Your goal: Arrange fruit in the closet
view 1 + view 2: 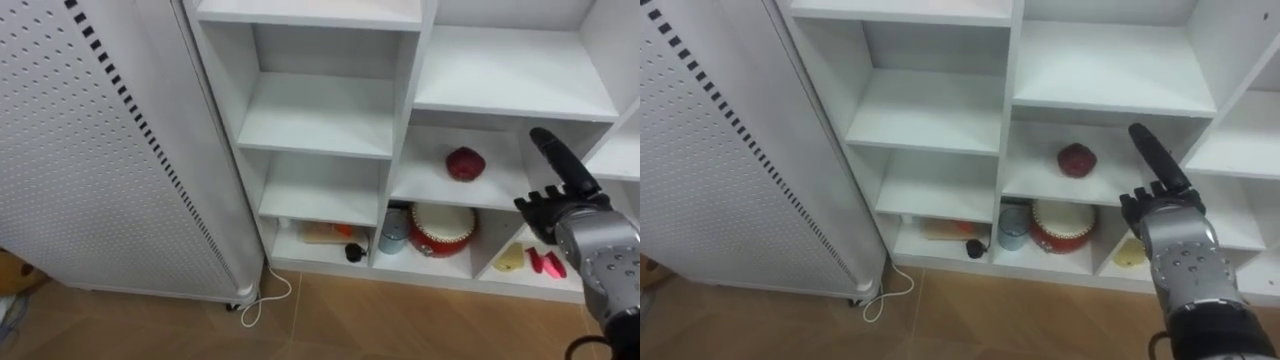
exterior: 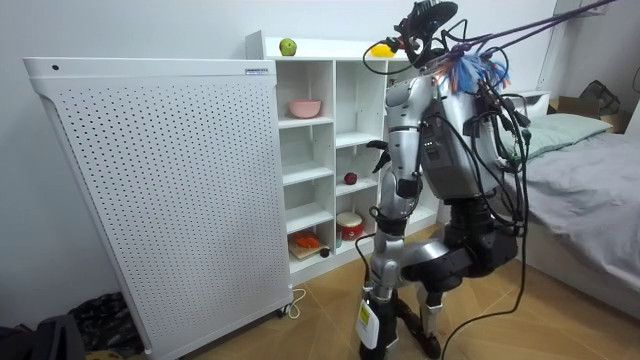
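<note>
Fingers of right hand [image 1: 580, 232] open, empty: reach level for the red fruit [image 1: 465, 163], avoiding the shelf [image 1: 430, 190].

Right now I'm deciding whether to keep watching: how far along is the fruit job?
One red fruit already lies on a middle shelf of the closet. The right hand is raised beside that shelf, fingers open, no fruit seen in it. Likely left: a green fruit and a yellow fruit on the closet's top.
</note>
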Robot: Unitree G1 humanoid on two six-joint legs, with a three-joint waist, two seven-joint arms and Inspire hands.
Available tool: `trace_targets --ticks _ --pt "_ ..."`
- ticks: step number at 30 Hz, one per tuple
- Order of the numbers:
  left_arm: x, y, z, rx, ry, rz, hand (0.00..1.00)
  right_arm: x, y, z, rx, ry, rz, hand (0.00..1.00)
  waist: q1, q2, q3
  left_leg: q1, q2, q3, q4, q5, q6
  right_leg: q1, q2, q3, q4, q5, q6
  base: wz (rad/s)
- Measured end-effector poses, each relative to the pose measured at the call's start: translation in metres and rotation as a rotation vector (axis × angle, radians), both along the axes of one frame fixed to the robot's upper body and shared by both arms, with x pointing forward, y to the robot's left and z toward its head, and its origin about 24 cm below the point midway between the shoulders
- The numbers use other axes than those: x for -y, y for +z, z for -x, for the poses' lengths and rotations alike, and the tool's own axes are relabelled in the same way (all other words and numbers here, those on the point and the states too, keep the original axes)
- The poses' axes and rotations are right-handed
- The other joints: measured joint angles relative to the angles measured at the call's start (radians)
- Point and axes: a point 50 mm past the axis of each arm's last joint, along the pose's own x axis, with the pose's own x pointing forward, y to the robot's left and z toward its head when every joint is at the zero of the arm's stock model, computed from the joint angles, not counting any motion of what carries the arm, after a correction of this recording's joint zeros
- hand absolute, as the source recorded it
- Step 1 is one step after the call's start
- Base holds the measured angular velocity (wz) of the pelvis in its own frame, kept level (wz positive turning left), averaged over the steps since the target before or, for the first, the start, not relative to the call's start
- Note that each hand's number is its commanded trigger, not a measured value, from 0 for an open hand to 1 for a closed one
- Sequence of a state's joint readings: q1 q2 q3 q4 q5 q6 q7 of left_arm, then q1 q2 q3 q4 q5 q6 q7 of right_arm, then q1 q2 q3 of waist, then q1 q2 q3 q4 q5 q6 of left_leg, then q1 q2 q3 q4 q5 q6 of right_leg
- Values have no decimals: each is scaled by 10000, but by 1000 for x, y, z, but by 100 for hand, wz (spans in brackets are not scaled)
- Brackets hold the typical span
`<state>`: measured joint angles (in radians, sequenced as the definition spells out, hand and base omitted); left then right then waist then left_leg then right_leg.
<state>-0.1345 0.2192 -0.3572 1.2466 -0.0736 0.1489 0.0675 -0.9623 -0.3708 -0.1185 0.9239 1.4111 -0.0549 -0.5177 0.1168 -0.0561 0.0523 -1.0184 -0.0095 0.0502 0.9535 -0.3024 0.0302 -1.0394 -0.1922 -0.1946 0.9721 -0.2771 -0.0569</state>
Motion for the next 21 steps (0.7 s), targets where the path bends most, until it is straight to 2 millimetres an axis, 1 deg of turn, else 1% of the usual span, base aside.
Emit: trace_targets --ticks 5,8,9,11,13,14,15,16,17,18,19,20,21 --pt "0 -1 3 -177 -333 -71 0 -1 -3 -1 9 157 218 0 43 -6 4 150 -24 14 12 -65 47 153 -19 9 -6 -34 71 0" --pt "1 0 1 -128 -426 -65 0 2 -11 0 -16 197 57 0 187 -2 7 254 -23 1 29 -103 32 254 11 33 -13 -33 65 0" --pt "1 -1 1 -134 -446 -54 0 3 -16 1 -55 237 18 0 211 16 19 334 -19 -13 21 -118 25 353 29 31 -40 -37 59 -4" --pt "1 -1 2 -180 -440 -17 0 7 -36 6 -371 298 -12 0 366 33 31 691 86 -7 -138 -177 12 737 155 -3 -301 -40 72 -10" --pt "1 -1 2 -185 -460 18 0 9 -48 10 -455 425 107 0 475 53 43 984 164 17 -366 -180 11 1034 258 -13 -592 -26 85 -13" --pt "2 -1 2 -196 -476 82 0 11 -55 13 -498 515 257 0 502 115 83 1200 183 18 -505 -179 7 1261 297 -28 -765 2 99 -9" --pt "2 -1 2 -221 -479 121 0 13 -61 15 -594 569 314 0 502 144 87 1298 188 10 -584 -178 7 1374 320 -35 -858 13 113 -5" --pt "2 -1 2 -244 -479 174 0 17 -73 20 -902 681 407 0 570 203 120 1562 225 4 -736 -178 6 1653 392 -44 -1068 47 144 -6" --pt "1 -1 3 -282 -469 206 0 20 -87 27 -1159 729 410 0 634 237 130 1813 268 22 -916 -178 6 1907 453 -47 -1288 125 174 -10" --pt "1 -1 2 -300 -480 244 0 21 -93 30 -1262 804 469 0 654 269 144 1925 307 31 -986 -177 8 2022 508 -45 -1411 169 178 -16" --pt "0 0 0 -332 -488 299 0 22 -106 37 -1573 1090 871 0 692 305 160 2181 326 19 -1184 -166 19 2274 575 -54 -1660 236 174 -11" --pt "-1 1 -2 -380 -503 358 0 24 -120 45 -1990 1368 1137 0 675 344 174 2469 302 21 -1443 -129 7 2554 563 -94 -1875 291 143 -5" --pt "-2 1 -3 -371 -522 381 0 25 -127 50 -2214 1516 1316 0 667 362 164 2586 301 21 -1567 -107 10 2673 565 -96 -1973 300 157 6"
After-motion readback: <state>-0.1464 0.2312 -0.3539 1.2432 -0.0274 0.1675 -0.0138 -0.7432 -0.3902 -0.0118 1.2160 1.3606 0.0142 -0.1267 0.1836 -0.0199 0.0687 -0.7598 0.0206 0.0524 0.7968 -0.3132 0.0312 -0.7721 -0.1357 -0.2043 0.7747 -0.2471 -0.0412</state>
